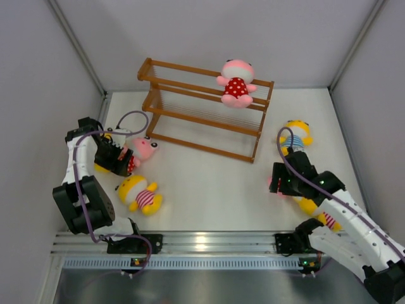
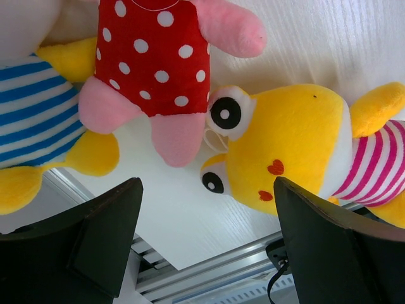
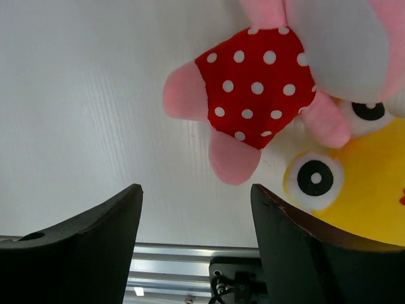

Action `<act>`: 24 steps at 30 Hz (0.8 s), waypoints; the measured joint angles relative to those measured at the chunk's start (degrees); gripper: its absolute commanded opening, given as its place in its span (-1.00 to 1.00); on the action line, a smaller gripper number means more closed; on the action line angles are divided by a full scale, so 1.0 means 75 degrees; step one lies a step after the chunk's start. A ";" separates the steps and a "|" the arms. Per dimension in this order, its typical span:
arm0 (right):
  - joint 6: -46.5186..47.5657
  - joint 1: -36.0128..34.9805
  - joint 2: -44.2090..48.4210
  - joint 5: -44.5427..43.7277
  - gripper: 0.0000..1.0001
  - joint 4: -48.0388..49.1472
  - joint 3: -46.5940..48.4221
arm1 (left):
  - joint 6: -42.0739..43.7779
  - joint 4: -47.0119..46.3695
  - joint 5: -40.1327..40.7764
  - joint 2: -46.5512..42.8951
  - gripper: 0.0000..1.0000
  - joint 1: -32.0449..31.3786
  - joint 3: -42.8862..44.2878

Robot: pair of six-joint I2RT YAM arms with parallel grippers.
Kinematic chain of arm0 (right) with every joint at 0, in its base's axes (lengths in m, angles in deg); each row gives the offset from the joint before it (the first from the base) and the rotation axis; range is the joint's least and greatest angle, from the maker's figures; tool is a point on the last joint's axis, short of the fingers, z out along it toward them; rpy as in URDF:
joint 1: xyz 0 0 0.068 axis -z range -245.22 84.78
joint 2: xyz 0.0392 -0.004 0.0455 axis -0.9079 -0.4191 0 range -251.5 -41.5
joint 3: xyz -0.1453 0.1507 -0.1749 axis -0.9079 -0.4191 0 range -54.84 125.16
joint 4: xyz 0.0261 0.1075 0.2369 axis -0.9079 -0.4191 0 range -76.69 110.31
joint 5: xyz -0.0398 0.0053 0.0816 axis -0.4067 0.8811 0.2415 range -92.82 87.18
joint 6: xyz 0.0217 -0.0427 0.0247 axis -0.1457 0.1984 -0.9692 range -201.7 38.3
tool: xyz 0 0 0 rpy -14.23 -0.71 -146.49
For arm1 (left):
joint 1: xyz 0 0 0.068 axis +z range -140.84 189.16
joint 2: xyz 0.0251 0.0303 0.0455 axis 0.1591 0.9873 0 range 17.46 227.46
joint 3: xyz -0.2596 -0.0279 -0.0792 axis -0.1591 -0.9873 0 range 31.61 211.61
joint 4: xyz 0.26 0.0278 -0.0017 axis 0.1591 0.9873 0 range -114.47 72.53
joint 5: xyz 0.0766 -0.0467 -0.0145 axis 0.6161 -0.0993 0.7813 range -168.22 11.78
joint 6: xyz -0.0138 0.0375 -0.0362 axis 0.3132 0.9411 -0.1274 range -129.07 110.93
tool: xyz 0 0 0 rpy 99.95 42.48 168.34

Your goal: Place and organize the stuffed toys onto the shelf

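Note:
The orange-brown shelf (image 1: 202, 109) stands at the back, with one pink toy in a red dotted outfit (image 1: 236, 82) on its top tier. My left gripper (image 1: 118, 156) is open and empty, just above a second pink toy (image 1: 145, 149) (image 2: 152, 57). That toy lies between a yellow blue-striped toy (image 2: 38, 114) and a yellow red-striped toy (image 1: 140, 194) (image 2: 297, 145). My right gripper (image 1: 283, 180) is open and empty over a third pink toy (image 3: 259, 88), which lies against a yellow toy (image 3: 361, 190) (image 1: 315, 209). Another yellow blue-striped toy (image 1: 296, 136) lies right of the shelf.
Grey walls close in the white table (image 1: 215, 183) on the left, back and right. An aluminium rail (image 1: 202, 244) runs along the near edge, also seen in both wrist views (image 2: 209, 272) (image 3: 177, 253).

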State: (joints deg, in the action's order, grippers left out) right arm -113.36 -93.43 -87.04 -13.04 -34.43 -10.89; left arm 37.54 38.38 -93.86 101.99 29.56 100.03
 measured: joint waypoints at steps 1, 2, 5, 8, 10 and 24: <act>-0.0125 -0.0041 -0.0029 0.0006 0.38 0.0111 -0.0219 | 0.0003 0.0000 0.0000 0.0000 0.81 0.0000 0.0000; -0.0248 -0.0096 -0.0073 0.0000 0.38 0.0239 -0.0428 | 0.0003 0.0000 0.0003 0.0000 0.81 0.0000 0.0000; -0.0539 -0.0198 -0.0463 -0.0122 0.36 0.0487 -0.0772 | 0.0000 0.0000 0.0006 0.0000 0.81 -0.0006 0.0000; -0.0676 -0.0227 -0.0799 -0.0481 0.21 0.0801 -0.0912 | 0.0012 0.0000 0.0009 0.0000 0.81 -0.0006 0.0000; -0.0731 -0.0233 -0.0912 -0.0714 0.03 0.1017 -0.0991 | 0.0032 0.0000 0.0012 0.0000 0.82 -0.0006 -0.0003; -0.0699 -0.0909 -0.1714 -0.1177 -1.00 0.1276 -0.0915 | 0.0067 0.0032 -0.0294 -0.0286 0.82 -0.0839 -0.0254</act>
State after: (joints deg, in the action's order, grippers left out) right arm -118.61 -100.25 -99.89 -21.87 -24.86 -17.76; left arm 38.04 38.62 -96.07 99.85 23.26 98.13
